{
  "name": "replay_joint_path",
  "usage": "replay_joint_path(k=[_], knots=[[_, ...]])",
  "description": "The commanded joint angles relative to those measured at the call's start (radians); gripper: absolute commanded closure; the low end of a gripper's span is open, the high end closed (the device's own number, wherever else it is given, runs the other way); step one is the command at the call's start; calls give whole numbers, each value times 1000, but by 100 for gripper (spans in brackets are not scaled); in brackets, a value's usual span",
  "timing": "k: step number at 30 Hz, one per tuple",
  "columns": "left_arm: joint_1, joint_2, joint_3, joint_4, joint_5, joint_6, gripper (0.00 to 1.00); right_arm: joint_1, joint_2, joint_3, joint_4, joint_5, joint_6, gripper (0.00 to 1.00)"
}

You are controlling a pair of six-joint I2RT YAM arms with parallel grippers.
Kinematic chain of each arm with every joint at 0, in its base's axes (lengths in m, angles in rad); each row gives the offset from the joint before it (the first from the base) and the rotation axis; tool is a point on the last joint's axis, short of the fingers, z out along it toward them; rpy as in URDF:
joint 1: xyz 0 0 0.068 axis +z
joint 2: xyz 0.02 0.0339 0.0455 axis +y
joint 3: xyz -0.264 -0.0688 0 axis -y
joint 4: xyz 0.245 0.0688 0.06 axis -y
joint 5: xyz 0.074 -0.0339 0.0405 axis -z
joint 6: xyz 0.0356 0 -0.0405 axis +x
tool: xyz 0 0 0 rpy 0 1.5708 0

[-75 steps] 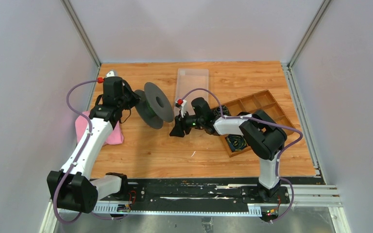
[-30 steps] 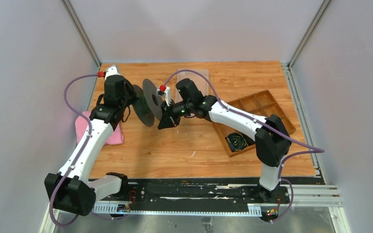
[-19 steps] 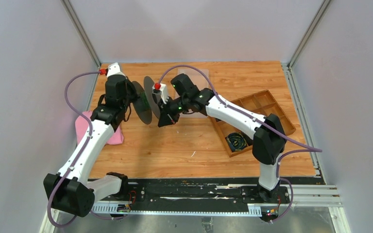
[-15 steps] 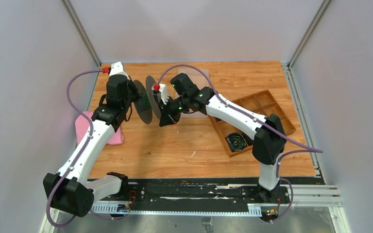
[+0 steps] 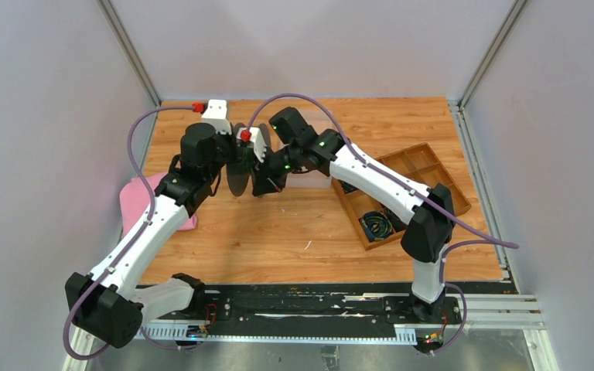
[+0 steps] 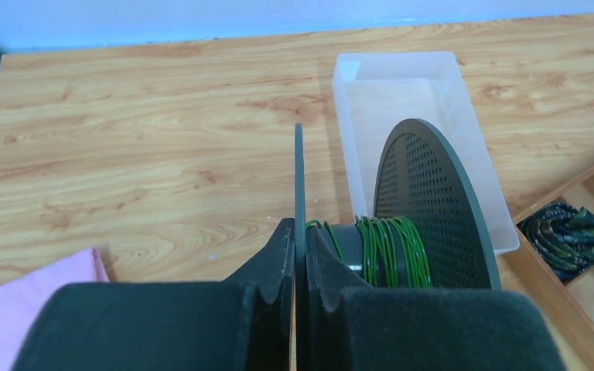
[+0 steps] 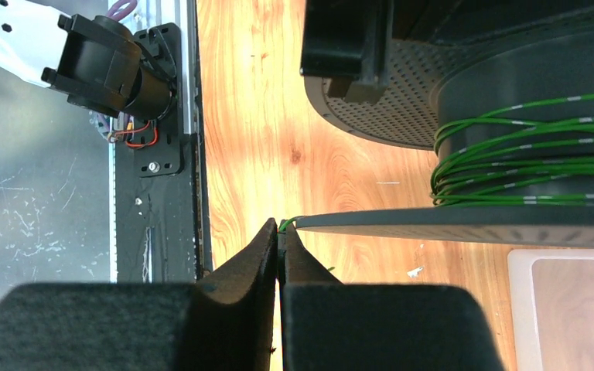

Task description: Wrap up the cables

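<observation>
The left arm (image 5: pixel 147 232) rises from its base at the near left corner of the table (image 5: pixel 294 232) and stretches toward the far edge, its wrist bent to the right. The left gripper (image 6: pixel 295 259) is clenched on the thin rim of one flange of a spool (image 6: pixel 433 209), its two black padded fingers (image 6: pixel 274 259) pressed flat against either face of the disc. The right arm (image 5: pixel 379 185) reaches from the near right side in a long arc across the table, elbow low and forearm raised, and ends just beside the same spool. The right gripper (image 7: pixel 280 236) is pinched tight on a short free end of the green cable (image 7: pixel 526 166), right at the edge of the other flange.

The spool sits over the far half of the table, left of its middle; I cannot tell whether it touches the wood. It has two thin, round, matte dark grey discs, at least one of them perforated with fine holes, joined by a smooth grey hub. The green cable is wound on that hub in loose, uneven turns, thin and glossy, with small pale marks along it.

The table is light wood-grain laminate. A clear rectangular plastic bin (image 6: pixel 410 85) lies near the far edge to the right of the spool. A wooden tray (image 5: pixel 425 166) with compartments sits toward the right edge, a dark coiled bundle (image 5: pixel 377 225) in its near compartment. A soft pink cloth (image 5: pixel 135 197) lies at the left edge.
</observation>
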Motion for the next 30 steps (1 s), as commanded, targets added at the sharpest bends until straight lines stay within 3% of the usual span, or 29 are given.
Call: replay_joint_path(k=[1,12,30], knots=[[-13,-32,-40,65,73,115,100,-10,6,56,-30,-39,-30,99],[-19,-39,-55,80,95,100,100,-25,6,32,-25,-123,86,99],[-19,-47,-75,80,116,124,100,-70,-27,31,-23,-136,92,98]])
